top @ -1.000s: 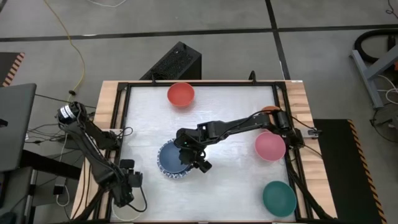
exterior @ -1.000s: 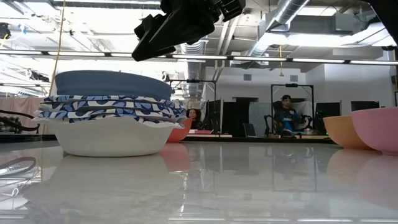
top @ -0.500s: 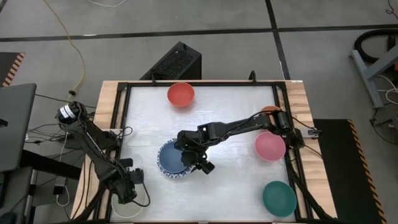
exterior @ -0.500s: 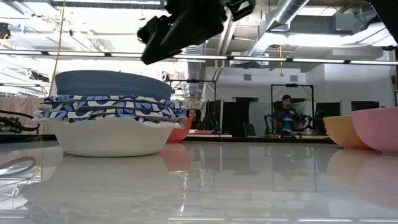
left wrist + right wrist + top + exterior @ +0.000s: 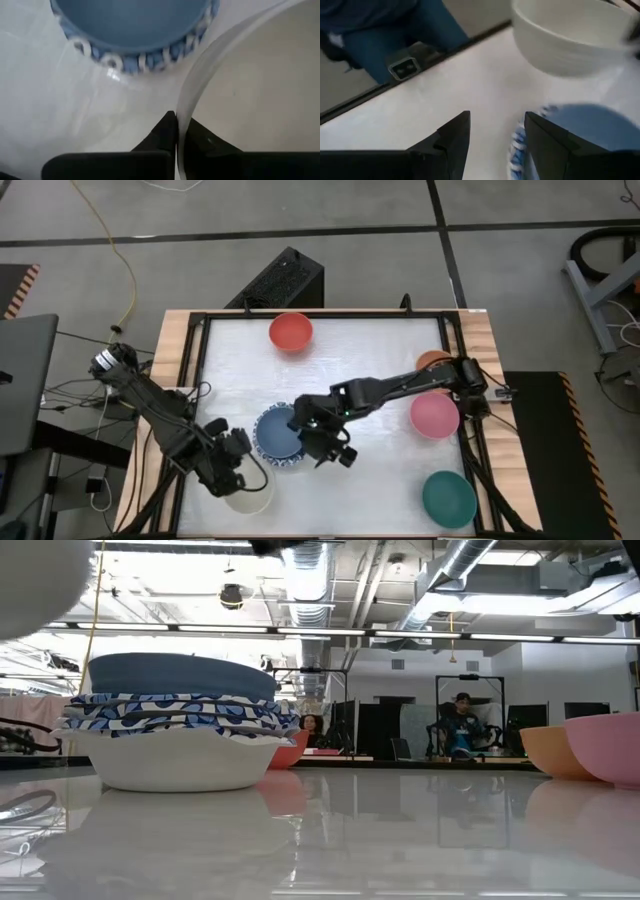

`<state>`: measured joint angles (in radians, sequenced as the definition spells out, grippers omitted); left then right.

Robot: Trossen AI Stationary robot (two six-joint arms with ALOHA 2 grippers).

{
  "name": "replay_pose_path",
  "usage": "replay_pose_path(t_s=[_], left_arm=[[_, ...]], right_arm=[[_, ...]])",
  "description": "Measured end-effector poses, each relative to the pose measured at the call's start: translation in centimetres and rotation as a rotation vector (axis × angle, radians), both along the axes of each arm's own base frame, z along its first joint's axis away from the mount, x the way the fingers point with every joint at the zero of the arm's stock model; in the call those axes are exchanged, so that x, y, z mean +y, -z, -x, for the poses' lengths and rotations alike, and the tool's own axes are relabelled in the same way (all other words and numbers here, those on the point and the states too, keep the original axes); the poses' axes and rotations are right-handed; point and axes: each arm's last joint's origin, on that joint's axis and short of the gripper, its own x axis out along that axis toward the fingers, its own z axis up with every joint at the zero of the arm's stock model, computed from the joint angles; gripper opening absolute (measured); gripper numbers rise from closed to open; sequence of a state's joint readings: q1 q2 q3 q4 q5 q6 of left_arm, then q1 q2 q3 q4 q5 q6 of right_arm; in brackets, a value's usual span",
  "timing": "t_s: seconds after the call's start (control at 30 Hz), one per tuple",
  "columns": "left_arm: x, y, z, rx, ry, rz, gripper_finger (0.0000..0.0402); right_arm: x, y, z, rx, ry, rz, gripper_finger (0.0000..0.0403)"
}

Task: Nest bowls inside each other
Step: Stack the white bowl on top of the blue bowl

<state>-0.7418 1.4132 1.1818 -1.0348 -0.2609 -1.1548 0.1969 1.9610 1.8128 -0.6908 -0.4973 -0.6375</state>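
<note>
Left gripper [image 5: 177, 131] pinched shut on rim of cream bowl [image 5: 247, 493], lifted near front-left table edge, just beside stack [image 5: 279, 437]. Stack: dark blue bowl [image 5: 180, 676] nested atop blue-patterned white bowls [image 5: 175, 745], mid-table. Right gripper [image 5: 495, 135] part open, empty, over stack's right edge. Red bowl [image 5: 291, 331] at back; orange bowl [image 5: 432, 360], pink bowl [image 5: 434, 414], teal bowl [image 5: 448, 498] along right side.

No text, label, brand, number or sign can be read in any view. The patterned rims of the stacked bowls [image 5: 175, 710] carry only blue ornament, no lettering, and the room behind the bench shows no legible writing.
</note>
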Motion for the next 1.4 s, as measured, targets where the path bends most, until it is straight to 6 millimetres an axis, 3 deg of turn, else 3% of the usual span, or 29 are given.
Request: replay_pose_path(t_s=[0.17, 0.33, 0.53, 0.73, 0.9, 1.4], left_arm=[[1.6, -2.0, -1.9, -0.072, -0.029, -0.013, 0.0], [4.3, -2.1, -3.7, -0.019, -0.038, 0.022, 0.0], [7.5, -2.0, -5.2, 0.033, 0.01, 0.092, 0.0], [10.3, -2.1, -6.1, 0.054, -0.001, 0.174, 0.0], [11.8, -3.3, -6.6, 0.015, -0.008, 0.172, 0.0], [12.5, -4.1, -6.9, -0.022, 0.011, 0.162, 0.0]], right_arm=[[2.4, -0.7, 0.2, -0.135, -0.083, 0.049, 0.0209], [4.5, -1.1, 0.3, -0.265, -0.118, 0.146, 0.0209], [5.6, -1.3, 0.7, -0.287, -0.107, 0.182, 0.0209], [5.3, -1.7, 0.6, -0.318, -0.066, 0.208, 0.0209], [5.2, -2.7, 1.0, -0.356, -0.051, 0.213, 0.0209], [1.3, -2.6, -0.1, -0.325, 0.071, 0.248, 0.0209]])
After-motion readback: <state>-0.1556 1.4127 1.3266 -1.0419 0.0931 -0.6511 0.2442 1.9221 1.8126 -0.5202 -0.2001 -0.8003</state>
